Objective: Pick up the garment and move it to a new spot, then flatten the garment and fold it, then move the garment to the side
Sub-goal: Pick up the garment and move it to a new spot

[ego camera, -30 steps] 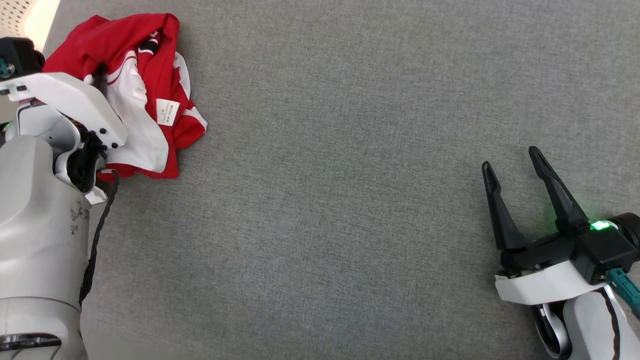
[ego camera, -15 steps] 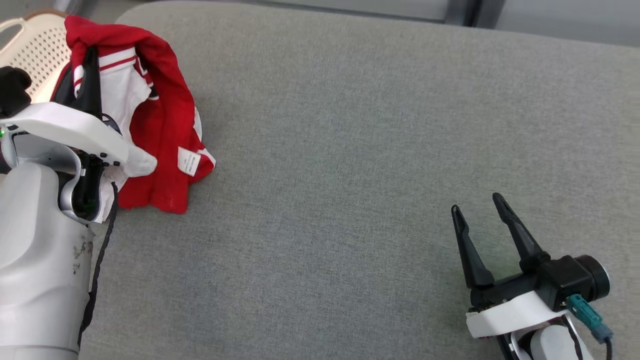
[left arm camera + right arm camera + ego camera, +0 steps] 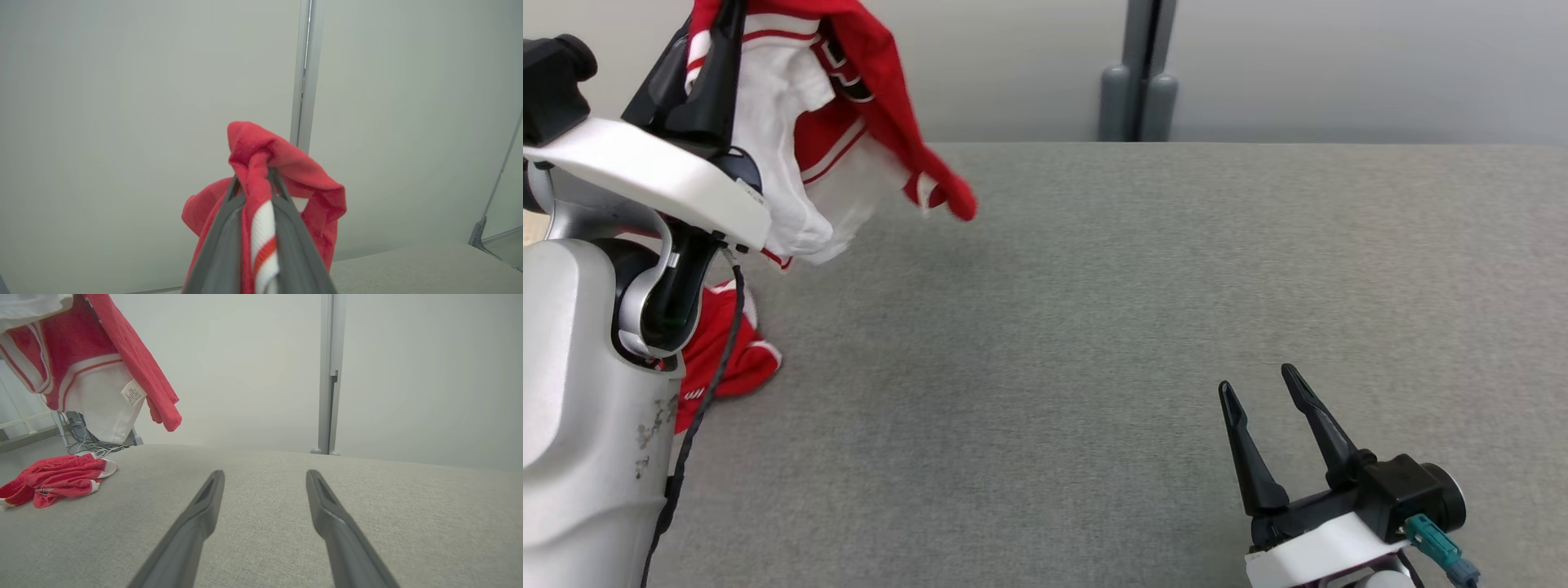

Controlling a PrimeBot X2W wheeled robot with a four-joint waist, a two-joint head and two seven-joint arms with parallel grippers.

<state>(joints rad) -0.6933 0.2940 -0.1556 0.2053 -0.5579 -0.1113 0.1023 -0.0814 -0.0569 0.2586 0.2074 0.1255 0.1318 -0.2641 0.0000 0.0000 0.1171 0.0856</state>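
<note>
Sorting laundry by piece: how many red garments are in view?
2. A hanging garment pinched in the left gripper above the table; a crumpled garment lying at the table's left side. The arm may hide more.

A broad bench [image 3: 1094,367] covered in grey woven fabric stretches ahead of the right gripper [image 3: 1257,377] and away to both sides of it. Past the bench's far edge, straight ahead of that gripper, stands a pale grey panelled wall [image 3: 1339,65]. It is split by an upright grey metal post [image 3: 1137,73] on two rounded feet. Far to the gripper's left, loose cables [image 3: 96,448] lie tangled low down beyond the bench's edge. The light is soft and even.
</note>
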